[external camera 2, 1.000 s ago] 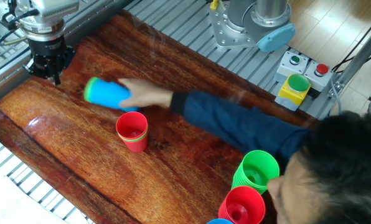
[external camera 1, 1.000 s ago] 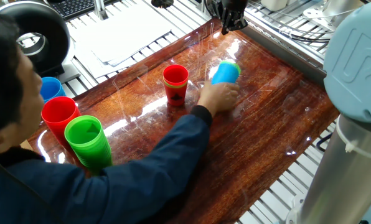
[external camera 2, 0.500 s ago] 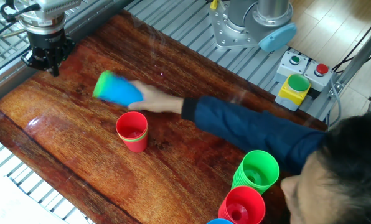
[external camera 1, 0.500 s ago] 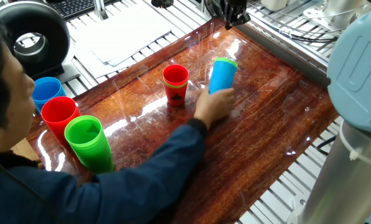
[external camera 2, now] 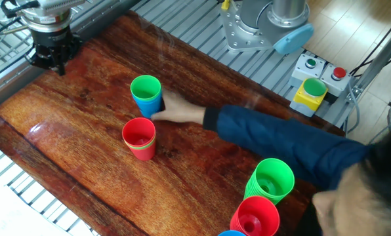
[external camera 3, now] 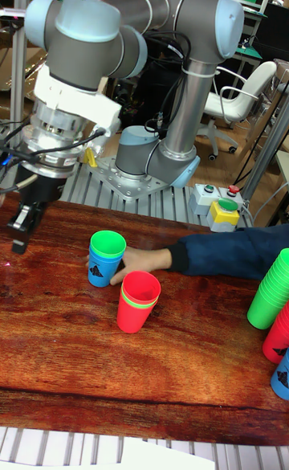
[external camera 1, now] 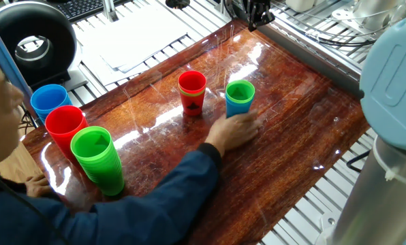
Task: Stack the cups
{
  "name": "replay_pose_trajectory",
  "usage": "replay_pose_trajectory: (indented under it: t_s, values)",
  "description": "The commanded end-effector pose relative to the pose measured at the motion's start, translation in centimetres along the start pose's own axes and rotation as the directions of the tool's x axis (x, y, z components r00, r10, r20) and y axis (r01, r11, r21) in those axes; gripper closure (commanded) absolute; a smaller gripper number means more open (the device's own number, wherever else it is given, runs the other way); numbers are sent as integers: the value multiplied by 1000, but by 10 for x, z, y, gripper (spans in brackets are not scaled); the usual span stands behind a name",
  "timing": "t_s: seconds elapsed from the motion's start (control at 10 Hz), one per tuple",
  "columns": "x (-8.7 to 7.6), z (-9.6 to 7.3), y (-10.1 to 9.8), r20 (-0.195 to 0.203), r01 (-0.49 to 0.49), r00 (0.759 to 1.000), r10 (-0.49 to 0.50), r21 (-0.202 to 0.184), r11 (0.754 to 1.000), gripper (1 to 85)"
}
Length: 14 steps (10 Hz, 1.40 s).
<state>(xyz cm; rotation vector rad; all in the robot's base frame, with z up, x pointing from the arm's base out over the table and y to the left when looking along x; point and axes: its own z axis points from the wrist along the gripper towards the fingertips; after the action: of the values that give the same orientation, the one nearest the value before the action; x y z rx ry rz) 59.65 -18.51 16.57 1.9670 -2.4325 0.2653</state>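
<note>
Table [external camera 1: 305, 129]: dark reddish wood-grain top, glossy, with bright glare streaks; sits on a ribbed metal frame.
Green-in-blue cups [external camera 2: 146, 96]: tapered plastic, a green cup nested inside a blue one, standing upright, mouth up, near the table's middle. Black mark shows low on the blue wall in the tall fixed view [external camera 3: 104, 258].
Red cups [external camera 1: 192, 92]: tapered plastic, upright, just beside the green-in-blue pair but not touching; a thin green rim shows between the red layers in the tall fixed view [external camera 3: 137, 301]. Black mark on the side.
Person's hand [external camera 2: 179, 110]: bare, dark blue sleeve, resting on the table with fingers against the blue cup's base.
Tall piles: blue pile [external camera 1: 50, 101], red pile [external camera 1: 67, 128] and green pile [external camera 1: 98, 158], many nested cups each, clustered at the table end near the person, well apart from the task cups.
Gripper [external camera 2: 53, 57]: black, two-finger, hanging over the far table edge, well apart from every cup. Fingers look close together; whether fully closed cannot be told. Holds nothing.
Change from half a second ago: the green-in-blue pair was tilted in the hand, off the surface; now it stands upright on the wood. Red cups have not moved. Gripper is in about the same place.
</note>
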Motion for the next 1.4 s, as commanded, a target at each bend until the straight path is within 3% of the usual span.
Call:
replay_pose_trajectory:
  t_s: [0.0,0.1,0.2,0.4,0.7,1.1,1.3]
  values:
    - [-40,-24,34,65,-126,989,134,-112,986,760]
    - [-55,-29,51,93,-146,982,162,-164,976,680]
    - [-68,-30,57,123,-132,980,154,-172,976,570]
    - [-80,-27,75,137,-107,981,136,-203,973,533]
    - [-87,-23,86,137,-47,988,73,-183,982,457]
    - [-99,-11,95,178,-9,983,40,-175,985,293]
    - [-100,-3,104,174,-20,983,53,-189,982,283]
